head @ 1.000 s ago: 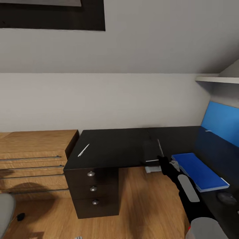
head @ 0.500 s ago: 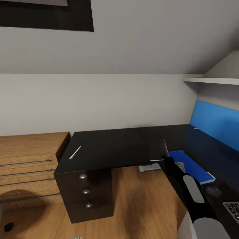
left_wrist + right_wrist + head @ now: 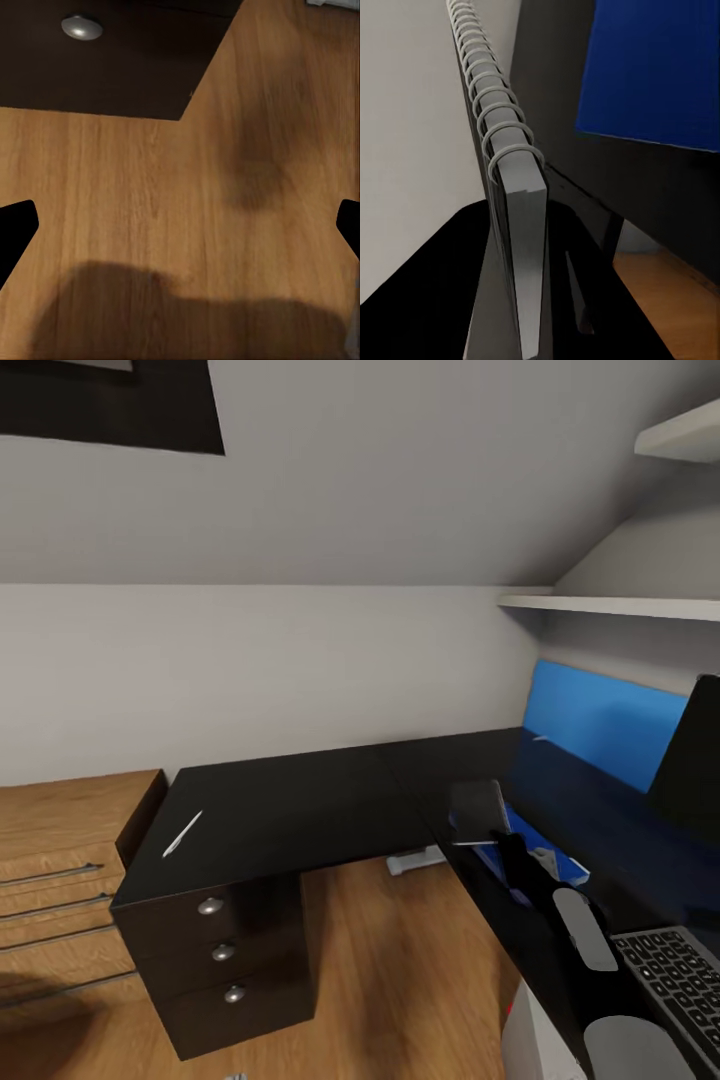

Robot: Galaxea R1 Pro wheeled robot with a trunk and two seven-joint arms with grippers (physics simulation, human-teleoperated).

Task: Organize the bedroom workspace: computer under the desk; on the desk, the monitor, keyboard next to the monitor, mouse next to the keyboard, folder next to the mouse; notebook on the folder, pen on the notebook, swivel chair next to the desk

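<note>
From the head view, the right gripper (image 3: 497,838) holds a dark notebook (image 3: 476,800) up over the blue folder (image 3: 528,846), which lies flat on the black desk (image 3: 290,805), with the keyboard (image 3: 672,970) nearer the robot and a thin pen (image 3: 182,833) far off above the drawers. The right wrist view shows what the head view cannot: the fingers (image 3: 487,300) are squeezed tight on the notebook's (image 3: 514,225) edge, and its wire rings run up one side. The left wrist view looks down at the wood floor (image 3: 150,210) and a silver drawer knob (image 3: 82,28), with the left gripper's (image 3: 180,229) two dark tips spread wide apart and holding nothing.
</note>
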